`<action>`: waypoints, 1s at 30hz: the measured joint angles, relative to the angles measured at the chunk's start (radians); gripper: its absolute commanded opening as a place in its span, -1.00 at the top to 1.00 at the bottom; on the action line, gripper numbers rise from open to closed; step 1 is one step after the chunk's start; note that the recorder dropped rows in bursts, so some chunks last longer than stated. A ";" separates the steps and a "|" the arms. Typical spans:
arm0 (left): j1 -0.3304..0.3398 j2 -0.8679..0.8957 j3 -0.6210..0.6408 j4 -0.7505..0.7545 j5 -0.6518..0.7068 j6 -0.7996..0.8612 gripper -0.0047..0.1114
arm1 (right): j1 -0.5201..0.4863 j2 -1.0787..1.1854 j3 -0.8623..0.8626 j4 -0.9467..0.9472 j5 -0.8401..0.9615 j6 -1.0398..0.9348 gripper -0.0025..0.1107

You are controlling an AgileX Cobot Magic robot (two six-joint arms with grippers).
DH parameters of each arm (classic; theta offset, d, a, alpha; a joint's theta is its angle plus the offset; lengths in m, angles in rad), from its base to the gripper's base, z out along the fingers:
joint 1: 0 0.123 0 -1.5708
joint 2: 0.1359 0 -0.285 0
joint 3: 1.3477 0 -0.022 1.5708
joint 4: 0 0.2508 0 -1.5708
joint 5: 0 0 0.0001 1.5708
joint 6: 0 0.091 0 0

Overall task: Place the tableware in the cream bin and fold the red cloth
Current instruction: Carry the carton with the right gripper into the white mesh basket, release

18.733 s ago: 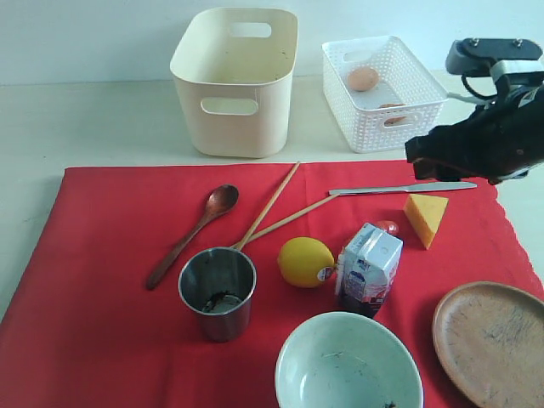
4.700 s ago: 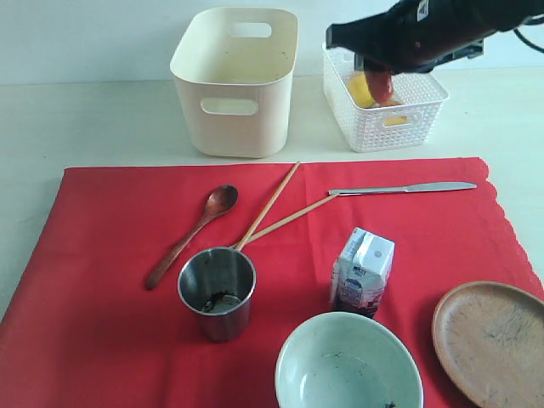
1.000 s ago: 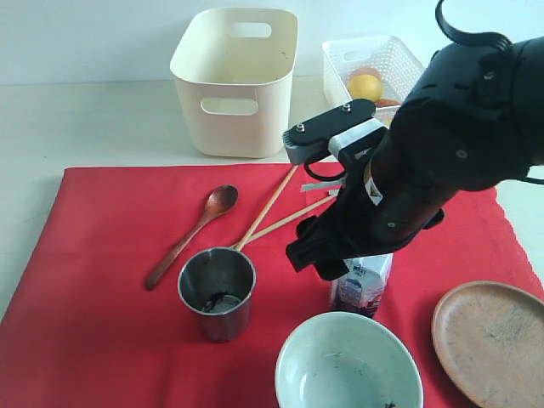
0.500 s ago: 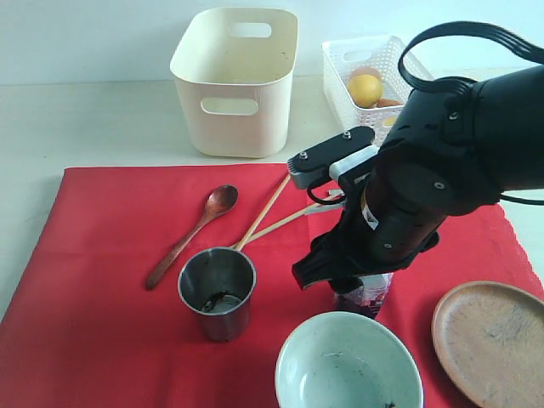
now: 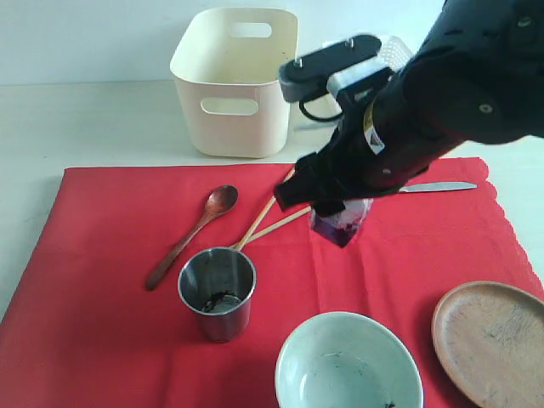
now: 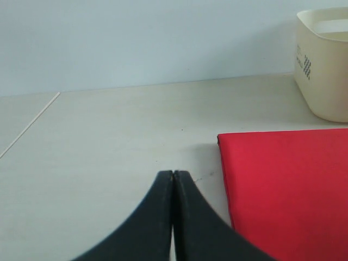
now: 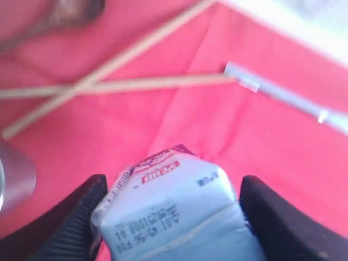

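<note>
Right gripper (image 5: 338,223) has its jaws part open, clamped on either side of the small milk carton (image 5: 342,223); carton is tilted and looks clear of the fabric, hanging over the middle of the red cloth (image 5: 110,280) just beside the chopsticks. Left gripper (image 6: 173,175) has its jaws pressed fully together, holding nothing, over bare table (image 6: 109,136) next to the cloth's edge. Cloth: plain bright red, spread flat, scalloped along its right edge, faint creases. All tableware sits on the cloth: dark wooden spoon (image 5: 191,234) left of centre with its bowl end pointing toward the bin; pair of wooden chopsticks (image 5: 265,214) crossed, one tip reaching the rim of the steel cup (image 5: 217,293); cup upright, dark residue in its bottom; silver table knife (image 5: 440,186) lying flat near the far edge, mostly hidden by the arm; pale green-white bowl (image 5: 348,365) at the near edge, dark specks inside; round brown plate (image 5: 493,340) at the near right corner, cut off by the frame. Cream bin (image 5: 234,81) stands on the table just beyond the cloth: tall, smooth, rounded corners, oval handle cut-outs
</note>
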 measured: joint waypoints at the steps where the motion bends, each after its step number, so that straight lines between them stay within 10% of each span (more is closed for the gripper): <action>1: 0.000 0.000 0.000 0.000 0.000 0.000 0.90 | 0.000 -0.005 -0.020 -0.026 0.002 0.010 0.96; 14: 0.000 0.000 0.000 0.000 0.000 0.000 0.90 | -0.024 -0.005 -0.132 -0.549 0.004 0.339 0.96; 30: 0.000 0.000 0.000 0.000 0.000 0.000 0.90 | -0.387 0.108 -0.149 -0.622 -0.338 0.458 0.96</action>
